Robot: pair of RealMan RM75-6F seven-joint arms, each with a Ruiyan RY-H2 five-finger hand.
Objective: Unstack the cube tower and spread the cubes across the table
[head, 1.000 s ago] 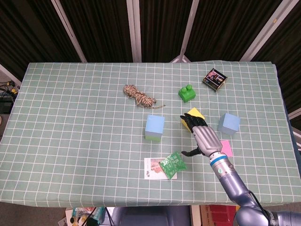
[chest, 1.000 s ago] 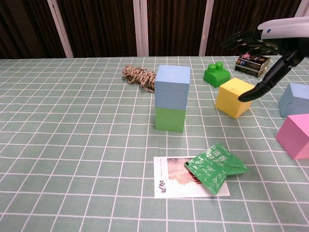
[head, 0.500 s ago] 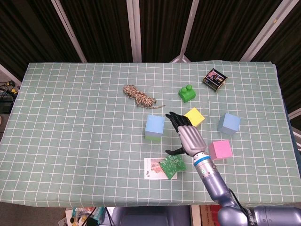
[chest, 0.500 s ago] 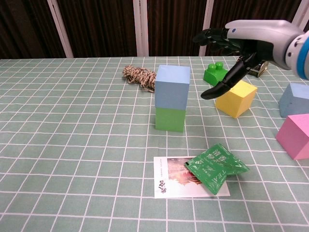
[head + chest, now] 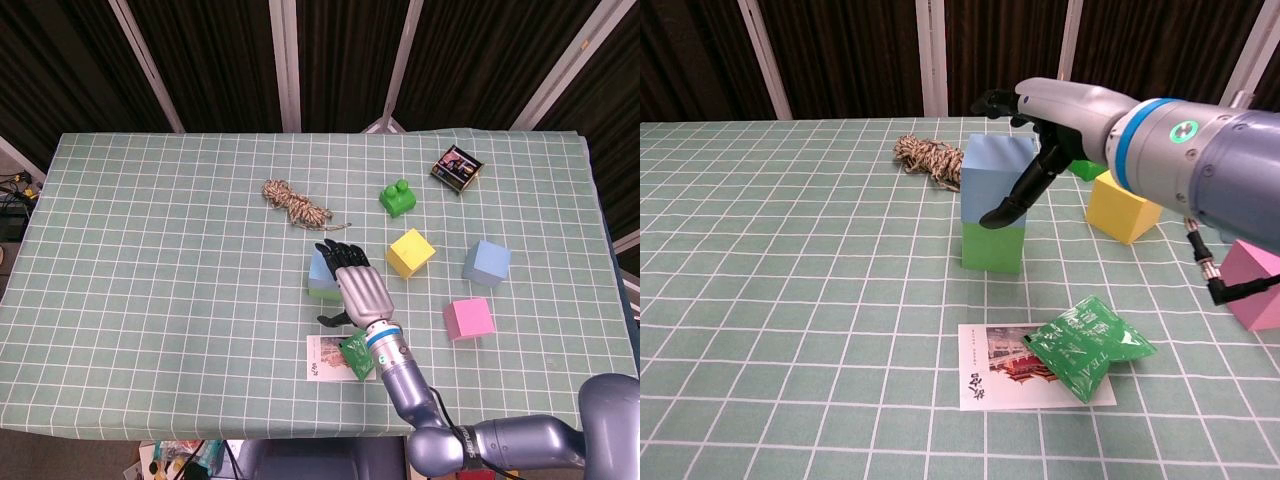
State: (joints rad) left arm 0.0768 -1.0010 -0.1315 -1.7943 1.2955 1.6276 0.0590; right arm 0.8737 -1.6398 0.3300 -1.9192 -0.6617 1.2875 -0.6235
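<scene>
Your right hand hovered over the blue cube, fingers spread, gripping nothing (thumb hung at its front). Cube sat atop green cube, mid tabletop, w/ yellow cube to the right.

Probably a robotics lab: a surface under green checked cloth, dark ribbed panels behind, cables far left of the robot hand.

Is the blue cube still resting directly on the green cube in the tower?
Touching. The chest view shows the blue cube sitting flush on the green cube, no gap at the seam.
</scene>
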